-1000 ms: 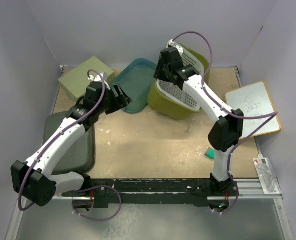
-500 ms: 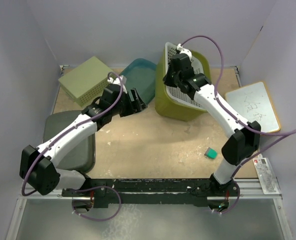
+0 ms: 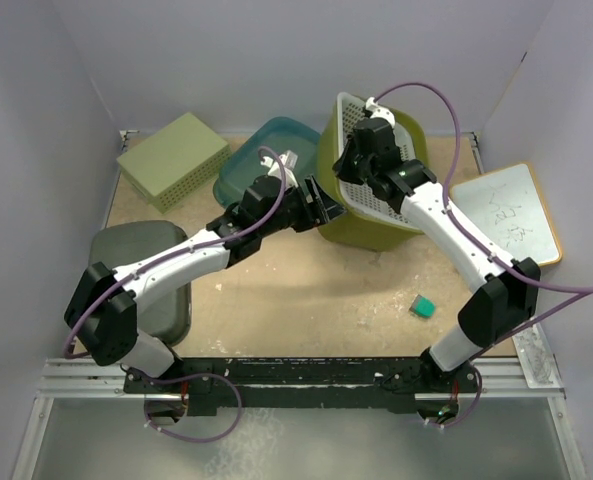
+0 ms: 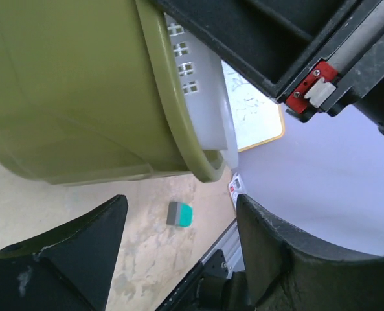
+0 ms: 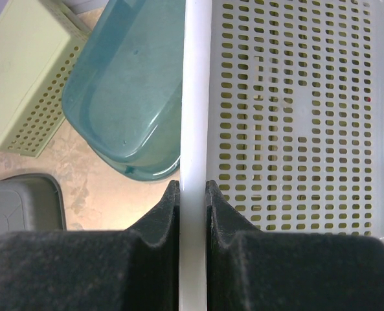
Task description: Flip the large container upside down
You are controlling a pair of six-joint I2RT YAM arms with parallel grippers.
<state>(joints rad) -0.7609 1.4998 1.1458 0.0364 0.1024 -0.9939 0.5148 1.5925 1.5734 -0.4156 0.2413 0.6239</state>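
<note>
At one o'clock on the table [image 3: 276, 290], large container [image 3: 351, 226] tipped off level, mouth mostly up, long axis running eleven to five, white basket [image 5: 295, 110] nested inside. Right gripper [image 5: 192, 194] pinching the basket's rim. Left gripper [image 4: 179, 206] spread wide just beside the container's nine o'clock wall, gripping nothing.

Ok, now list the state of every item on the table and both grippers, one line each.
large container, tipped up on an edge, not yet upside down
white basket, nested inside the large container, tipped with it
right gripper, shut on the white basket's rim
left gripper, open, beside the large container's outer wall, holding nothing
teal tub, lying flat
pale-green box, lying flat
grey tray, lying flat
whiteboard, leaning against the right wall
</note>
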